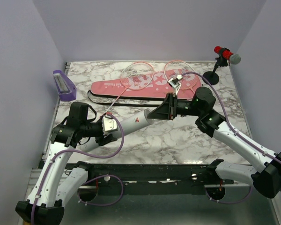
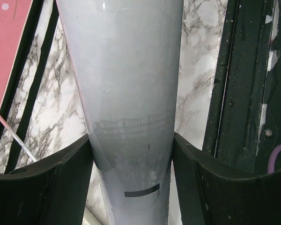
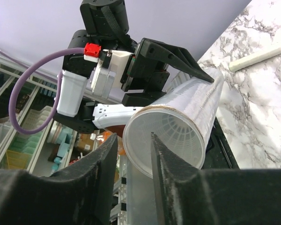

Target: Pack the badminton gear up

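My left gripper (image 2: 131, 140) is shut on the long white tube (image 2: 126, 93), one finger pressing on each side. In the top view the tube (image 1: 133, 121) slants up above the table from my left gripper (image 1: 113, 125) to my right gripper (image 1: 152, 113). My right gripper (image 3: 133, 140) is open at the tube's open end (image 3: 164, 140), with the rim between its fingers. The shuttlecock's white lattice skirt (image 3: 175, 133) sits inside the tube. Two pink-framed rackets (image 1: 138, 76) (image 1: 181, 75) lie partly on the pink-and-black bag (image 1: 131, 86) at the back.
A red-and-grey microphone (image 1: 227, 55) on a black stand (image 1: 210, 77) is at the back right. A purple box (image 1: 64, 86) sits at the left edge. A small white-and-black part of my right gripper shows over the right racket's head. A black rail (image 1: 145, 171) runs along the near edge.
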Robot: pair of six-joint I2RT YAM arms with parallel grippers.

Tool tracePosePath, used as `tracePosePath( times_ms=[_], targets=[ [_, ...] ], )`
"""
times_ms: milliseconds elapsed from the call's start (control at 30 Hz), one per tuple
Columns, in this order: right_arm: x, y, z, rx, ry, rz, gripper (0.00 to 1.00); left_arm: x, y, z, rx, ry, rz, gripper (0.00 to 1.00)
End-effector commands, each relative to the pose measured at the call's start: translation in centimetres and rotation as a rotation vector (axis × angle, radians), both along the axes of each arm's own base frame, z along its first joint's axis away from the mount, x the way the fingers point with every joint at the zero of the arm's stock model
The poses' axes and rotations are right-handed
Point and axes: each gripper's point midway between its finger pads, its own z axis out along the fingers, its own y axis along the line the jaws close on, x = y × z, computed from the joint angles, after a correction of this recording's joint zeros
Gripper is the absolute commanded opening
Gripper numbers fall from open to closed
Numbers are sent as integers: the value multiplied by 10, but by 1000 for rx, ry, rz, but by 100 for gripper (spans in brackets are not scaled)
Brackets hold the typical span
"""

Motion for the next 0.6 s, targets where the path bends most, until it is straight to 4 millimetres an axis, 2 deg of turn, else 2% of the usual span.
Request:
tracePosePath(
  times_ms=[0, 67, 567],
  targets=[
    [3, 6, -10, -16, 17, -6, 45, -5, -6, 10, -36, -45, -48, 69],
    [3, 7, -12, -27, 16, -6, 49, -5, -6, 10, -37, -42, -49, 69],
    [-3, 23, -26, -74, 27, 9, 49, -5, -6, 10, -34, -47, -52, 69]
  ],
)
